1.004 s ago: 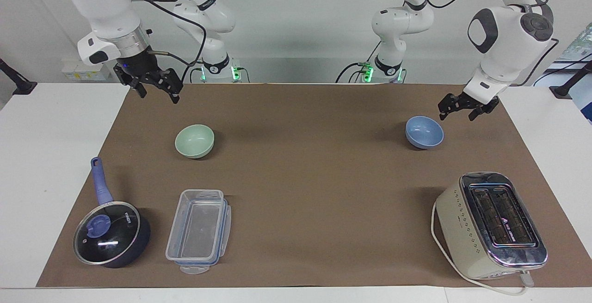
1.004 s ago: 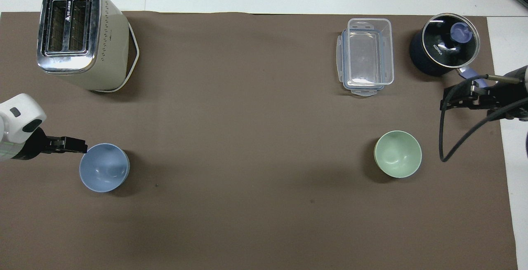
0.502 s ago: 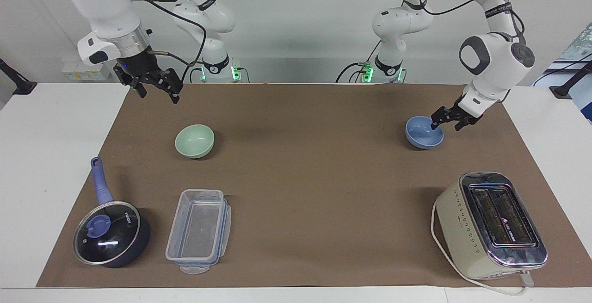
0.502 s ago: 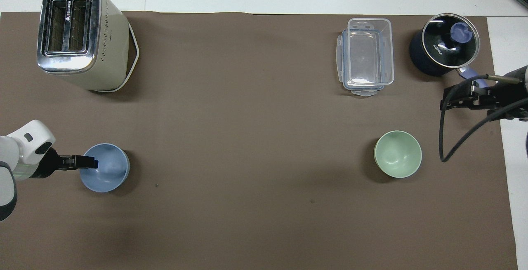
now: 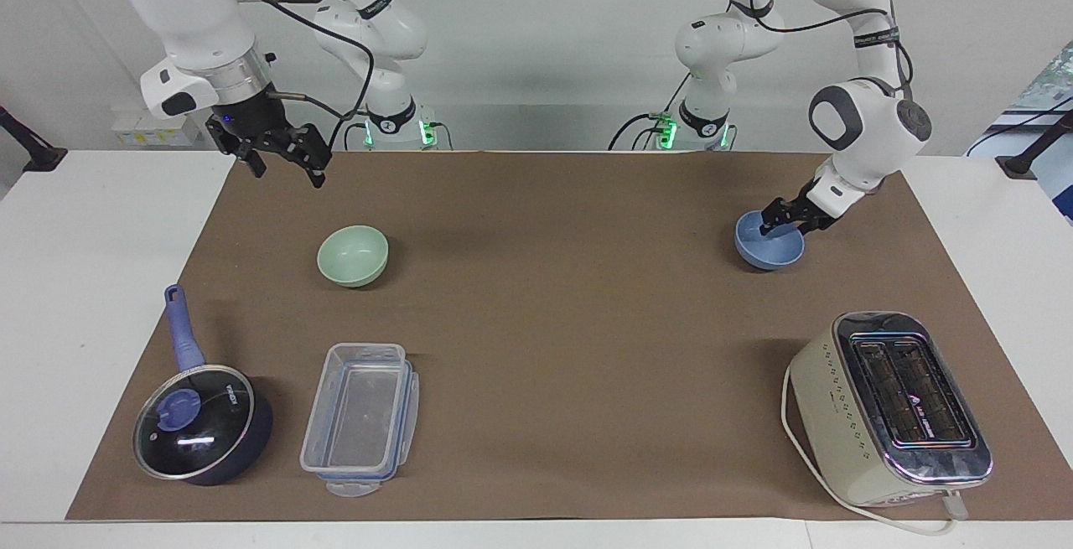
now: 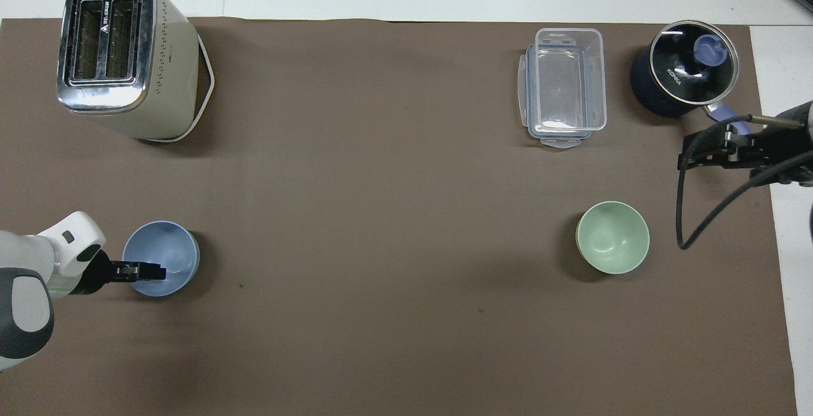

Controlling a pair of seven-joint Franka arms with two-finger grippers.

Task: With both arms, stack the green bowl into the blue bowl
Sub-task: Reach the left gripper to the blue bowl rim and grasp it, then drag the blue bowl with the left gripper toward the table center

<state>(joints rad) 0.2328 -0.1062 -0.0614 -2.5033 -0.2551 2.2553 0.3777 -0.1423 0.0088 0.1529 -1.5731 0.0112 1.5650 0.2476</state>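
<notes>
Left gripper (image 5: 785, 225) is down at the blue bowl (image 5: 767, 251), tips dipping over its rim nearest the robots; the fingers are still open; whether they are starting to close, I cannot tell. The bowl sits on the brown mat (image 5: 570, 323) toward the left arm's end. Right gripper (image 5: 281, 166) waits up in the air, fingers spread, above the mat near the green bowl (image 5: 353, 256), which sits untouched toward the right arm's end

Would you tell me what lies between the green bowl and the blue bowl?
Nothing: only bare brown mat between the green bowl and the blue bowl, plain in the overhead view.
</notes>
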